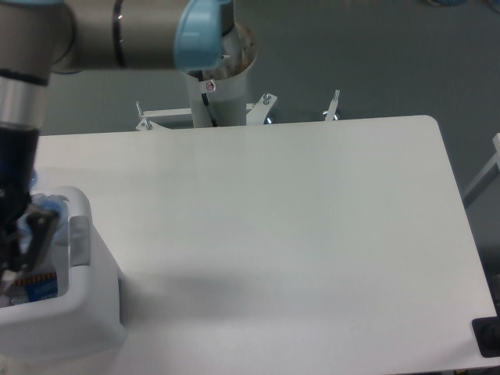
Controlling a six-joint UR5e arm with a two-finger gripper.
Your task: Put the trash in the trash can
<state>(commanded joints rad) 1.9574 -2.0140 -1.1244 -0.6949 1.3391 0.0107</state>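
White plastic fills the far left, where we see the trash can (78,312) on the table (312,234). The gripper (19,234) hangs over its opening, cut by the edge; we cannot tell its state. A bluish cap (48,205) shows there; the bottle is mostly hidden.
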